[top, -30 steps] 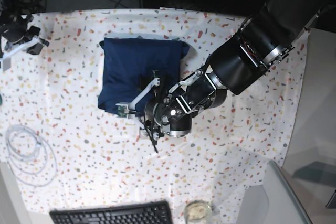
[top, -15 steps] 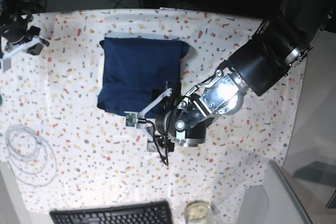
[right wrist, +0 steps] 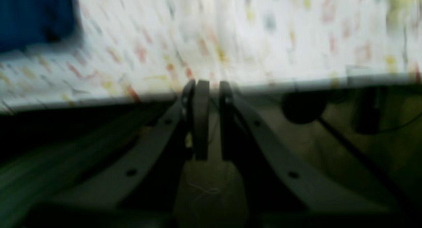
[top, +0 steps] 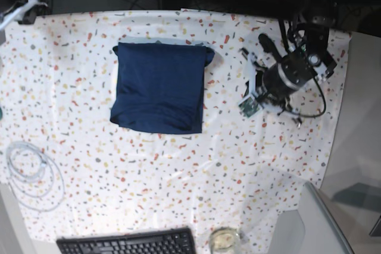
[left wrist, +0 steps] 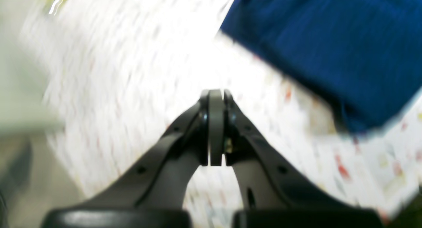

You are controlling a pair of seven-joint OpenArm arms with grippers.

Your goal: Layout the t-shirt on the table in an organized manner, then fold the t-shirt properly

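The t-shirt [top: 159, 87], dark navy, lies folded into a compact rectangle on the back half of the speckled table [top: 178, 165]. My left gripper [top: 249, 96] hovers over bare table to the right of the t-shirt, apart from it. In the left wrist view the left gripper [left wrist: 216, 93] is shut with nothing in it, and the t-shirt [left wrist: 329, 50] fills the upper right. My right gripper [top: 18, 10] sits at the table's far left back corner. In the blurred right wrist view the right gripper [right wrist: 209, 84] has its pads nearly together and holds nothing, over the table edge [right wrist: 230, 86].
A white cable coil [top: 30, 173] lies at the front left. A black keyboard [top: 128, 243] and a glass [top: 224, 240] sit at the front edge. A plain grey surface [top: 357, 147] borders the table on the right.
My left gripper has let go at the t-shirt's front right corner, swung right and back away from it, and gone from open to shut. The right arm shifted slightly toward the back corner.
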